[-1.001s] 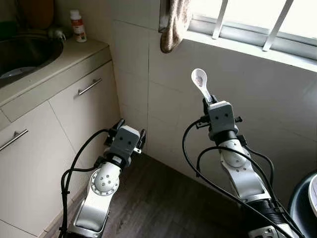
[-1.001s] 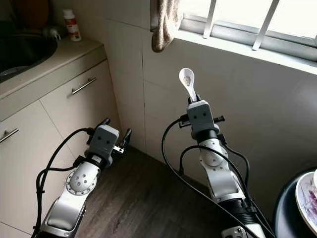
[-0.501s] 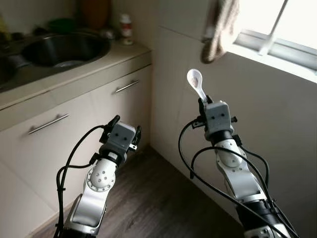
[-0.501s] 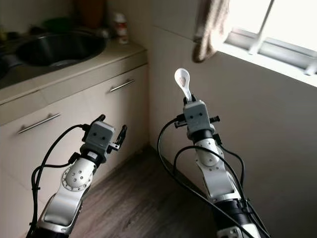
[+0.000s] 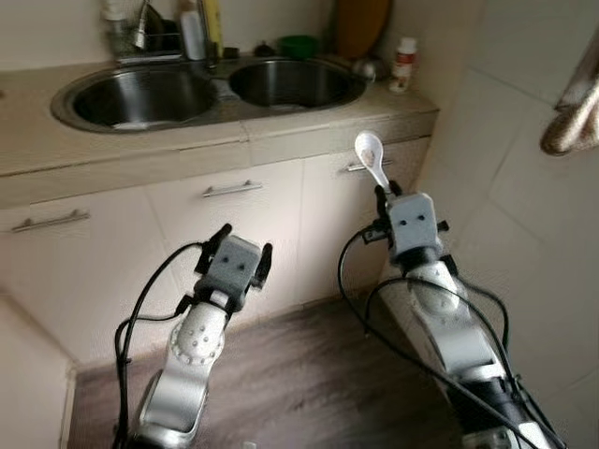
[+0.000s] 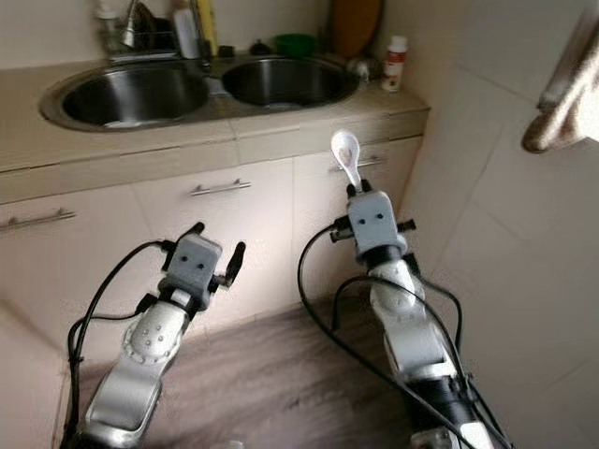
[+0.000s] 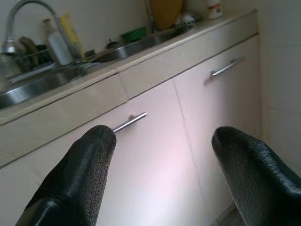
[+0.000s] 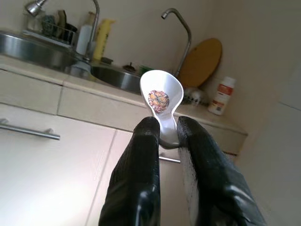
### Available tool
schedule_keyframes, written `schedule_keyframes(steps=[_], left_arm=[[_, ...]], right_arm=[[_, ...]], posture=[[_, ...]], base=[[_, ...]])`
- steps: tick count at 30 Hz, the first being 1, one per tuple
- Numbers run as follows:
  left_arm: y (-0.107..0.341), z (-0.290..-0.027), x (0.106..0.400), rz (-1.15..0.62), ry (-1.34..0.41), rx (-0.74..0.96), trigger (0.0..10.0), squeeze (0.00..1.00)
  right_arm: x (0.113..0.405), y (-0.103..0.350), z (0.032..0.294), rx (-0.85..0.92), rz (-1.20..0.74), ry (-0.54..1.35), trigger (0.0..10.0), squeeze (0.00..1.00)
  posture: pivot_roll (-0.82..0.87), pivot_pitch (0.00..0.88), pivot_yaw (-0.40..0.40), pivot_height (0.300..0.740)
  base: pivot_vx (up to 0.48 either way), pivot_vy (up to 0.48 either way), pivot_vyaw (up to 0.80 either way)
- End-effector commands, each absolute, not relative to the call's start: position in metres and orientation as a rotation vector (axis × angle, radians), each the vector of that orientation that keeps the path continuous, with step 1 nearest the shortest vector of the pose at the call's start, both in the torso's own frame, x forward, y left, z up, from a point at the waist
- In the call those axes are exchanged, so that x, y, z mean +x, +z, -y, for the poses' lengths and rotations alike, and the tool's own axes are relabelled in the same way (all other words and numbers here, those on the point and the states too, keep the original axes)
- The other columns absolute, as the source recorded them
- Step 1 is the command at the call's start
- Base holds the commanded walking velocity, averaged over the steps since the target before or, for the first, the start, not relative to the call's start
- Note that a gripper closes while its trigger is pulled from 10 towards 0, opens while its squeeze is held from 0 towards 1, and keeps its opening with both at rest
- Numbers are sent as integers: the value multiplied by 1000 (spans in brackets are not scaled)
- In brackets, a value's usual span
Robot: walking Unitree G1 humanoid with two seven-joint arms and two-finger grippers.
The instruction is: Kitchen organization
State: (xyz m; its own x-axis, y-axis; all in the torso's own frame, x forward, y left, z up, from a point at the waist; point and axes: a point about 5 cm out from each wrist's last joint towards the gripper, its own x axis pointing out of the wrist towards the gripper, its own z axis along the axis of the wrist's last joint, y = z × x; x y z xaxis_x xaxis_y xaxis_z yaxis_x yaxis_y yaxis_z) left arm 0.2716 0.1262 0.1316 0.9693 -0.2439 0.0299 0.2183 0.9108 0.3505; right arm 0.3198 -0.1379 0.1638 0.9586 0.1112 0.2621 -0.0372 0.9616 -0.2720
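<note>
Setting: beige counter (image 5: 281,131) with a double steel sink (image 5: 215,92) over pale cabinets (image 5: 253,224), dark wood floor (image 5: 299,374) below.
Spoon: white spoon (image 8: 161,101), bowl up with a small coloured motif, raised before the cabinets, below counter edge.
Right tool (image 8: 164,136): fingers clamped on the spoon's handle.
Left tool (image 7: 160,146): fingers spread apart, holding nothing, facing the cabinets.

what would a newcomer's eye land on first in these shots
The white spoon first: the right gripper holds it upright by the handle, bowl up, with a small coloured pattern inside, in front of the cabinet doors. Behind it, the double steel sink is set in the beige counter, with bottles at its back edge. The left gripper hangs open and empty before the cabinets.
</note>
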Motion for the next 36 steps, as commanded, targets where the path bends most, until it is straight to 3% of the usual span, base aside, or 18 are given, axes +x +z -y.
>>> schedule_keyframes(steps=[1, 5, 6, 7, 8, 11, 15, 36], left_arm=[[137, -132, 272, 93, -218, 353, 10000, 0], [140, -133, 273, 109, -209, 341, 10000, 0], [141, -133, 273, 115, -205, 335, 10000, 0], [141, -133, 273, 116, -204, 334, 10000, 0], [142, -133, 273, 120, -202, 329, 10000, 0], [144, -134, 273, 128, -197, 316, 10000, 0], [147, -135, 273, 145, -190, 300, 10000, 0], [152, -136, 274, 172, -184, 294, 10000, 0]], right_arm=[[321, 170, 134, -240, 294, 88, 0, 0], [322, 175, 135, -202, 309, 75, 0, 0], [323, 178, 137, -169, 315, 65, 2353, 0], [323, 178, 138, -160, 316, 63, 2353, 0], [323, 179, 139, -161, 318, 60, 667, 0], [323, 180, 140, -162, 322, 53, 1294, 0], [323, 183, 140, -154, 333, 52, 39, 0], [327, 191, 137, -155, 354, 52, 0, 0]], posture=[[127, 0, -81, 740], [126, 0, -81, 740], [127, 0, -81, 740], [127, 0, -81, 740], [127, 0, -80, 740], [127, 0, -80, 740], [129, 0, -81, 740], [135, 0, -81, 740]], base=[[0, 0, 800], [0, 0, 623], [0, 0, 0], [0, 0, 0], [0, 0, 0], [0, 0, 0], [66, 0, 0], [284, 0, 0]])
